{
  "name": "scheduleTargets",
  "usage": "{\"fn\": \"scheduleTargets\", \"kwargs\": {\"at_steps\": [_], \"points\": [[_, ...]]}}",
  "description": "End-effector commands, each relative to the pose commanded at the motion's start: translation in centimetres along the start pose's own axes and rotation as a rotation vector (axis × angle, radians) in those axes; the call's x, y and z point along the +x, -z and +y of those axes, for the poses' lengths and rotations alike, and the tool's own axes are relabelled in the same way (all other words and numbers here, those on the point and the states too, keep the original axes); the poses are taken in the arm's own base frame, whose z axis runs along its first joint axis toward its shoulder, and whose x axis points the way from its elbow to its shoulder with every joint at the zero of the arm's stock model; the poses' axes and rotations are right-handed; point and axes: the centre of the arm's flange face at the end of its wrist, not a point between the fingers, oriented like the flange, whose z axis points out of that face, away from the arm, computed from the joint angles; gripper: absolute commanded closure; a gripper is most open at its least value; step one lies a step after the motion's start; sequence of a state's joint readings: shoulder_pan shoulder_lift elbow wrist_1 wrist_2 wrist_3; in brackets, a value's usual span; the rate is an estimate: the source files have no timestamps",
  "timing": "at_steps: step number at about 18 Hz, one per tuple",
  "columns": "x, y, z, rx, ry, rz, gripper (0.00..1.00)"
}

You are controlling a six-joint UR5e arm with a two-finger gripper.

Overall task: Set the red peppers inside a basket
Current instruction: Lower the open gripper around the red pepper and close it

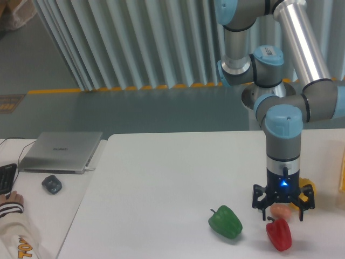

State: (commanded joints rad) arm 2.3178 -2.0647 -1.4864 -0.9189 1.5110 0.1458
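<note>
Hovering open-jawed, the gripper holds nothing; the red pepper lies on the table well below it, with a pinkish oval object behind the gripper and the basket at the right edge. Descending here brings the jaws to the red pepper.

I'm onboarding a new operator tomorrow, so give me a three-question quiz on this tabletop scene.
1. True or false: the red pepper is already in the basket.
2. Multiple choice: what lies directly left of the red pepper? A) green pepper B) laptop C) mouse
3. Fill in: the gripper hangs well above a ____-coloured pepper.

Key: 1 false, it lies on the table; 2 A; 3 red.
</note>
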Motion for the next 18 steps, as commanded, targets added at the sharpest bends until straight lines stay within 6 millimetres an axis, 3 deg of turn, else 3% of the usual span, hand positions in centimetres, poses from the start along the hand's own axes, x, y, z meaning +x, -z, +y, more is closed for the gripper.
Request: {"fn": "scheduleTargets", "kwargs": {"at_steps": [7, 18], "points": [[-0.3, 0.1, -0.7, 0.009, -0.001, -0.004, 0.00], [-0.8, -2.1, -1.0, -0.017, -0.014, -0.005, 0.00]]}}
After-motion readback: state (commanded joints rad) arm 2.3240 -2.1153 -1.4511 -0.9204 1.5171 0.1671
